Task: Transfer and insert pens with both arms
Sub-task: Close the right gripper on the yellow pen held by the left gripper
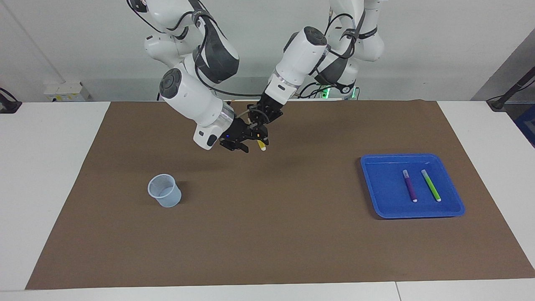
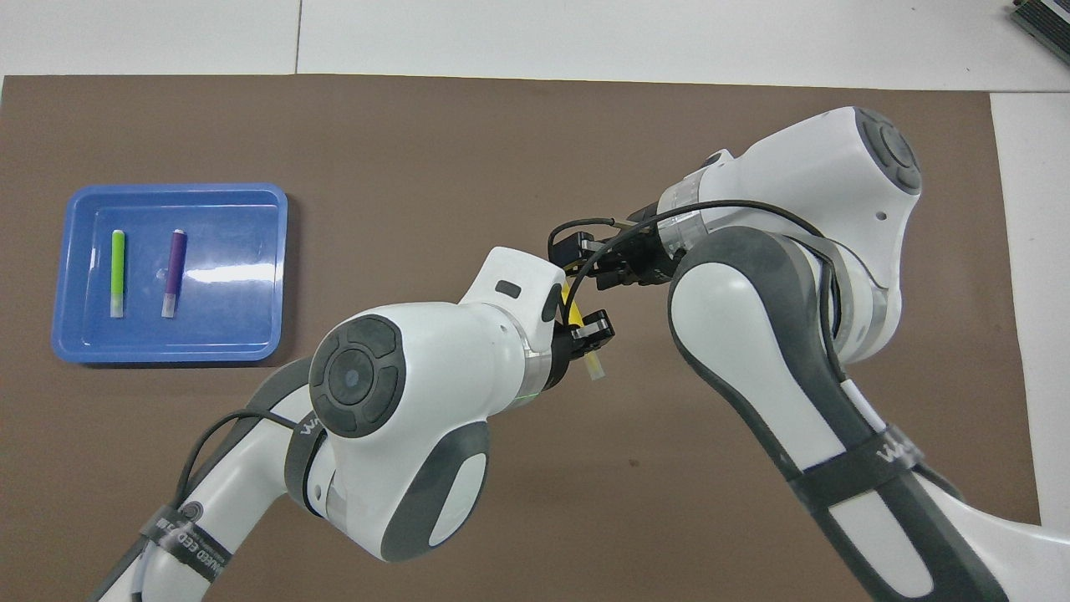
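Both grippers meet in the air, well apart from the cup (image 1: 165, 191). The left gripper (image 1: 262, 118) grips the yellow pen (image 1: 261, 144). The right gripper (image 1: 244, 140) has not closed yet. An early release would probably drop the pen.

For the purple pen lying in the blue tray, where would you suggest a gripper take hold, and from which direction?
Grip the purple pen at mid-barrel, coming straight down from above. It lies flat on the blue tray floor, so only its top and flanks are reachable. Set the fingers across its width; the gap to the green pen beside it looks sufficient for one finger.
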Controlling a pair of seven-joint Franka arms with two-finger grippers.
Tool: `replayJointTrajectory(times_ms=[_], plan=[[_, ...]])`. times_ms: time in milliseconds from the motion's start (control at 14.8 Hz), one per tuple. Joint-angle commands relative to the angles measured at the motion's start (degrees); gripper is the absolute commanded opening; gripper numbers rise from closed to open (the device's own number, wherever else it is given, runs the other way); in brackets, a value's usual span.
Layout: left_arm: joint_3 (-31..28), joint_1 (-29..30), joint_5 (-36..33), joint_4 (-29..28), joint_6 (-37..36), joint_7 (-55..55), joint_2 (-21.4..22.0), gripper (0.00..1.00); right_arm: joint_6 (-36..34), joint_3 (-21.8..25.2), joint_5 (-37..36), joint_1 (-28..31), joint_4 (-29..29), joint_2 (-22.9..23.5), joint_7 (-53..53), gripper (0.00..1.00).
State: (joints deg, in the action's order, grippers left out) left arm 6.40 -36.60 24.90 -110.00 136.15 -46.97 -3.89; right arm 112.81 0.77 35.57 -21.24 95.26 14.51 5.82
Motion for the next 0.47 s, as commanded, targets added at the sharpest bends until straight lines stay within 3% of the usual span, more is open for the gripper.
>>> replayJointTrajectory(times_ms=[0,135,202,337,404], plan=[[-0.69,-0.93,1.91,0.4,1.57,-0.32,-0.24,0.0,0.66,-0.42,-1.03,-0.56,1.6,-1.59,-1.51,0.74],[-0.69,-0.93,2.17,0.4,3.15,-0.93,-0.33,0.0,0.92,-0.33,-1.47,-1.09,1.68,-1.59,-1.77,0.72],[-0.69,-0.93,2.17,0.48,4.11,-1.54,-0.76,0.0,1.01,-0.33,-2.69,-1.0,1.68,-1.59,-2.56,0.57],[-0.6,-0.93,2.17,0.48,4.56,-1.81,-0.86,0.0,0.92,-0.33,-3.75,-0.83,1.6,-1.59,-4.49,0.12],[-0.6,-0.93,2.17,0.48,4.65,-1.81,-0.86,0.0,0.92,-0.33,-3.76,-0.82,1.6,-1.5,-4.5,0.0]])
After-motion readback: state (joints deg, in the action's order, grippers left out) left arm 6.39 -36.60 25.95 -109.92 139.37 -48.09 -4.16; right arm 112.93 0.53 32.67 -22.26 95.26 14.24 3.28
